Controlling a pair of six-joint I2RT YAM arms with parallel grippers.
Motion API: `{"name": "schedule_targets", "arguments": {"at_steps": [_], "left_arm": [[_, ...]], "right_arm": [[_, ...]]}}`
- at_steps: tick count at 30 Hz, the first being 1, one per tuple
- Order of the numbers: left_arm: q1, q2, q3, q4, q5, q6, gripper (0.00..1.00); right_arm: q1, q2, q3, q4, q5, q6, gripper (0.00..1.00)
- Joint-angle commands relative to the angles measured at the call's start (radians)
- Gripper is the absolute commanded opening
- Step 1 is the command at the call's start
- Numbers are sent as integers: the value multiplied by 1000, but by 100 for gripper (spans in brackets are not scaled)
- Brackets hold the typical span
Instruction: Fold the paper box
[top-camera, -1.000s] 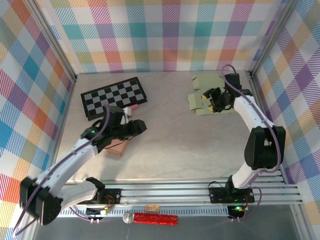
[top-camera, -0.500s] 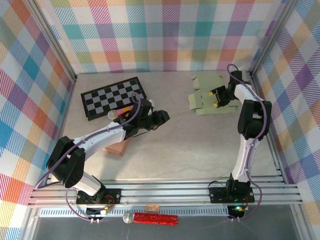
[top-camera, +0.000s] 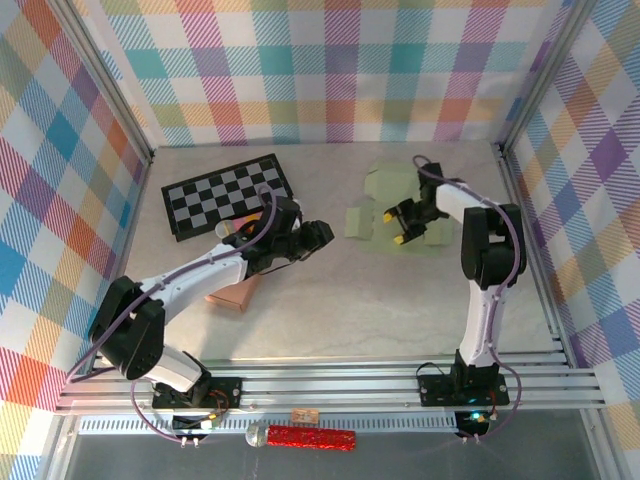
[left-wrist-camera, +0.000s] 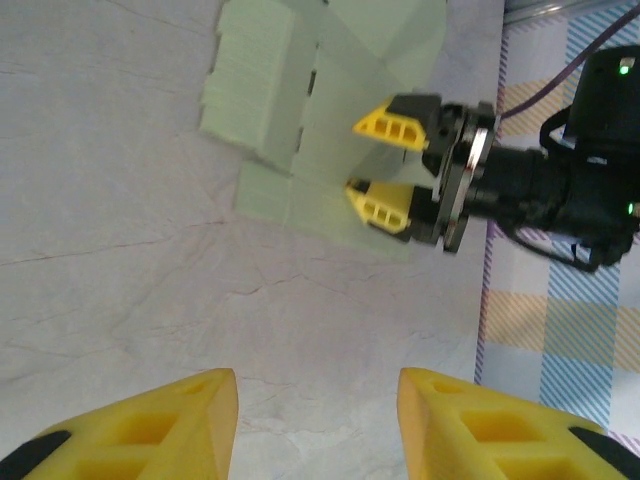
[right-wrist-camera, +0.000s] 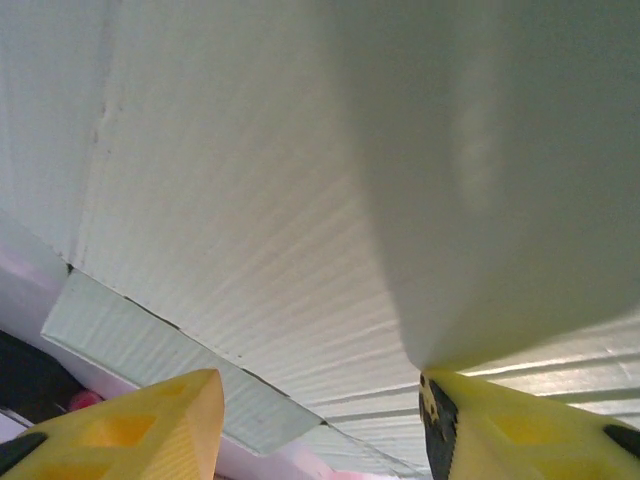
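Top view: the flat box (top-camera: 385, 187) is seen right of centre, with the right gripper (top-camera: 395, 226) set on it, jaws parted, probably to pin it.
Left wrist: the left gripper (left-wrist-camera: 317, 380) is held wide and empty at the bottom, aimed at the box.
Right wrist: the box is seen pressed close above the fingers.

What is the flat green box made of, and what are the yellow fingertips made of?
Green box: looks like thin corrugated card with a matte finish. Fine parallel ribs run across it, and creases mark its flaps.
Yellow fingertips: probably moulded or printed plastic with a dull finish. Hollow cut-out pockets show in them, though firm rubber cannot be ruled out.
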Motion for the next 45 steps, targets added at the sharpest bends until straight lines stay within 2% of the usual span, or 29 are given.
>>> {"name": "schedule_targets", "arguments": {"at_steps": [1,4,8,13,21,24,30,45], "left_arm": [[31,-80,-52,-60,-14,14,47],[45,-114,-113,-72,-10,-20,48],[47,-138,-216,-11,6,-128,49],[44,-137,-361,161,-5,-290,51],[7,10,-374,420,-48,-405,51],[-13,99,-367,537,-52,-455,49],[-39,181,-362,644,-116,-504,46],[-40,294,-364,794,-169,-572,34]], "right_arm": [[71,-78,-87,7,9,110,56],[151,-143,-164,27,10,169,56],[240,-196,-273,154,-36,255,55],[288,-295,-293,158,-18,209,56],[283,-527,-359,117,54,67,57],[267,-587,-398,121,43,36,57],[215,-693,-481,142,17,28,57],[194,-753,-520,132,-4,26,57]]}}
